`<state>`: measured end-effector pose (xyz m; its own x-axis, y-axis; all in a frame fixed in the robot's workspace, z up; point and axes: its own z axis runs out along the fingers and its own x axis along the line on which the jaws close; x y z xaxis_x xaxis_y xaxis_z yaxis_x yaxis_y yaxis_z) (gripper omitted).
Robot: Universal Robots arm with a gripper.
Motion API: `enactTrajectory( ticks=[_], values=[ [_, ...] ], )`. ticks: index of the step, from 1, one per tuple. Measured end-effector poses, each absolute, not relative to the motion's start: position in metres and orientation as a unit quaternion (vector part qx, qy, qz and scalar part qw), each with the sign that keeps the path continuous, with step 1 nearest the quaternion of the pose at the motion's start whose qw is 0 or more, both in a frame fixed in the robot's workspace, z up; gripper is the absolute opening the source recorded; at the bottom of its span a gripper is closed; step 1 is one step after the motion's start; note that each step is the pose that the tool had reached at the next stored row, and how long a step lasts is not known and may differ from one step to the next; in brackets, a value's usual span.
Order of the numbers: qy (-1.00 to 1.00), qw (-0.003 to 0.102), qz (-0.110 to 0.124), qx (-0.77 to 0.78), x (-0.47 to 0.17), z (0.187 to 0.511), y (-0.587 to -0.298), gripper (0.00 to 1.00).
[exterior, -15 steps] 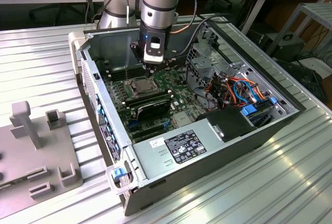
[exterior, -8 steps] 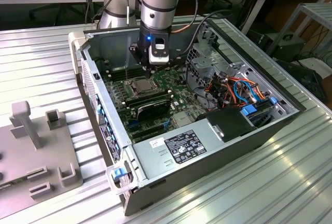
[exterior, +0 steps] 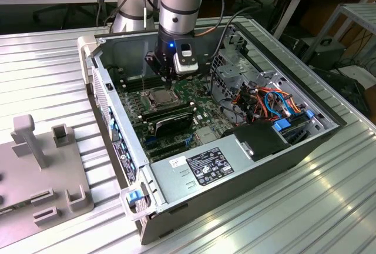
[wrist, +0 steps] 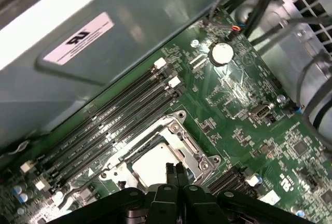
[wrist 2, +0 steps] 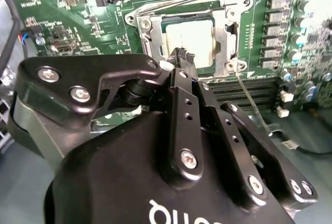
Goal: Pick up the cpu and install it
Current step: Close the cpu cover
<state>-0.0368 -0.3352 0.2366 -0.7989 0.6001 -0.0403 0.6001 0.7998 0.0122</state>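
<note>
The cpu [wrist 2: 191, 38] is a small square chip with a pale metal top, lying flat inside the metal socket frame [wrist 2: 228, 33] on the green motherboard. It also appears in the first wrist view as the cpu [wrist: 150, 166] and in the exterior view as the cpu [exterior: 160, 96]. My gripper [wrist 2: 182, 57] hangs just above the chip's near edge, its two black fingers pressed together with nothing between them. The same shut tips of the gripper [wrist: 175, 170] sit over the chip, and from outside the gripper [exterior: 168, 81] reaches down into the open computer case.
A thin socket lever [wrist 2: 250, 102] sticks out beside the frame. Empty memory slots [wrist: 119, 123] run along one side. A long black card [exterior: 171, 119], the power supply [exterior: 200, 169] and bundled cables [exterior: 264, 101] crowd the case. A grey fixture [exterior: 41, 166] stands at the exterior view's left.
</note>
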Motion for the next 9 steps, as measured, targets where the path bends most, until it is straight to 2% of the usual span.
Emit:
enactTrajectory(
  ticks=[9],
  values=[
    [0.977,0.021,0.002,0.211,-0.0372,0.2331,-0.3352,0.11]
  ],
)
